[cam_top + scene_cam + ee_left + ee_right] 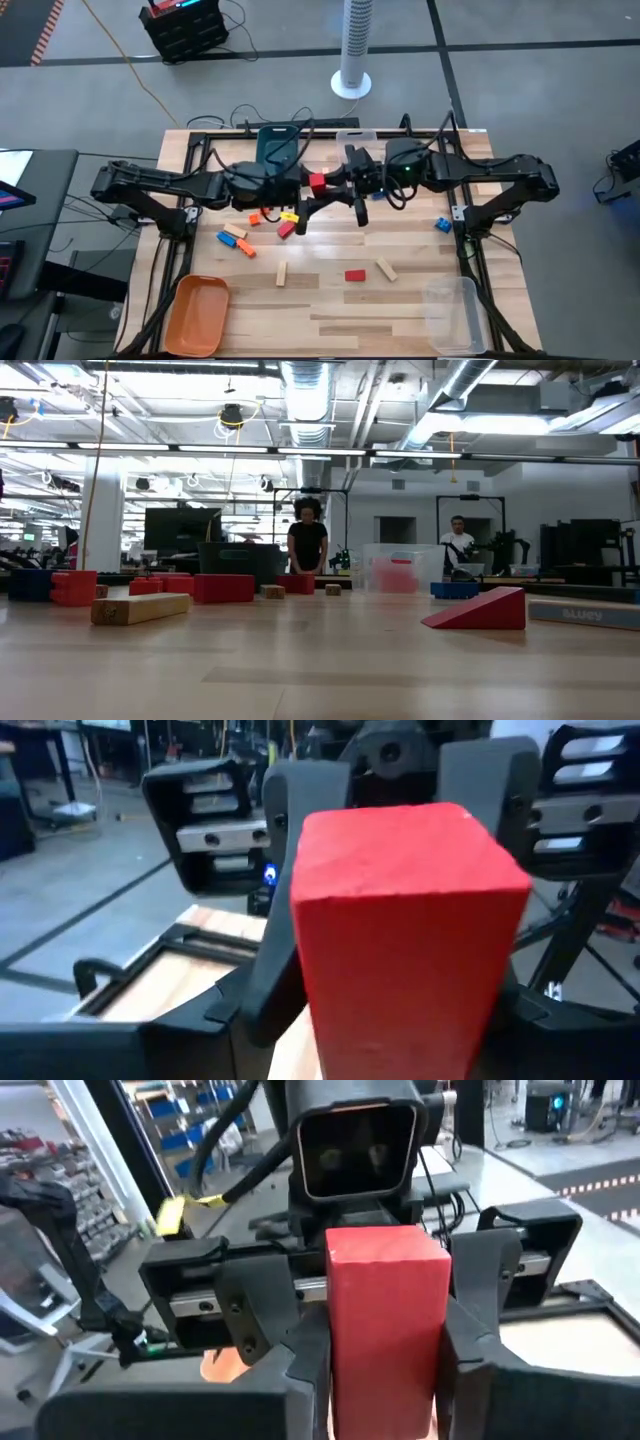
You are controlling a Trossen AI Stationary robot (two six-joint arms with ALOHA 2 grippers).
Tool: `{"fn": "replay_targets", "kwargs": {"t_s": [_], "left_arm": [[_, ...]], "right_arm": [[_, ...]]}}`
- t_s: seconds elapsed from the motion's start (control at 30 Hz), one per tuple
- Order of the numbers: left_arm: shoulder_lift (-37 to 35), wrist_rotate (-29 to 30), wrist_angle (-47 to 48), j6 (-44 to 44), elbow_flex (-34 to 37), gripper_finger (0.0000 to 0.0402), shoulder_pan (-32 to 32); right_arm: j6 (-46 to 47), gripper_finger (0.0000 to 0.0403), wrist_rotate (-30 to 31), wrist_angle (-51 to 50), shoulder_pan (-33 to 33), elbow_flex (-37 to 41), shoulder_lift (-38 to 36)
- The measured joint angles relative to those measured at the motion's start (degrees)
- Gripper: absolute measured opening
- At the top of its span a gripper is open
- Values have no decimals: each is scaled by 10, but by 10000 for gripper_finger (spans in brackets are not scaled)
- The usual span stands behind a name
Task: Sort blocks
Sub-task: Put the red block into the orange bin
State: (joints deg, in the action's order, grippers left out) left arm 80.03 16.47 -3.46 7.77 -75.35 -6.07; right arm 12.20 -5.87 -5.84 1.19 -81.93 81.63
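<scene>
The red block (pixel 317 182) hangs in the air over the far middle of the table (pixel 400 300), between the two wrists: in each wrist view it is between that arm's own fingers, but only the right gripper is clamped on it; the left gripper (pixel 303 184) is still part open around the other end, about to close for the handover. It is a square-edged painted wooden brick with flat faces, crisp corners and a faintly grainy matt coat. I judge it light, rigid and not fragile, and the paint only mildly slick (flat opposite faces give the pads plenty to bite on). The safest hold is across two parallel faces, close to an end, leaving the other end free for the second arm. The other blocks (pixel 355 274) lie scattered on the pale plank top: red, blue, orange and bare-wood bricks, sticks and a wedge, all equally stiff. An orange bin (pixel 196 314) and a clear bin (pixel 452 314) sit at the near corners, smooth moulded plastic
</scene>
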Motion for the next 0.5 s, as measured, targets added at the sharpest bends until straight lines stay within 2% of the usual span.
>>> {"fn": "replay_targets", "kwargs": {"t_s": [0.13, 0.27, 0.33, 0.5], "left_arm": [[-3, 0, 0, 14, 0, 198, 0], [-3, -10, -4, 28, 1, 143, 0], [-3, -10, -7, 30, 2, 122, -1], [-2, -10, 16, 32, 2, 122, 0]], "right_arm": [[9, 96, 0, 10, 0, 0, 0], [13, 110, -4, -8, 3, -1, -1], [23, 127, -2, -13, 5, -2, -1], [31, 201, 1, -17, 4, -1, 0]]}}
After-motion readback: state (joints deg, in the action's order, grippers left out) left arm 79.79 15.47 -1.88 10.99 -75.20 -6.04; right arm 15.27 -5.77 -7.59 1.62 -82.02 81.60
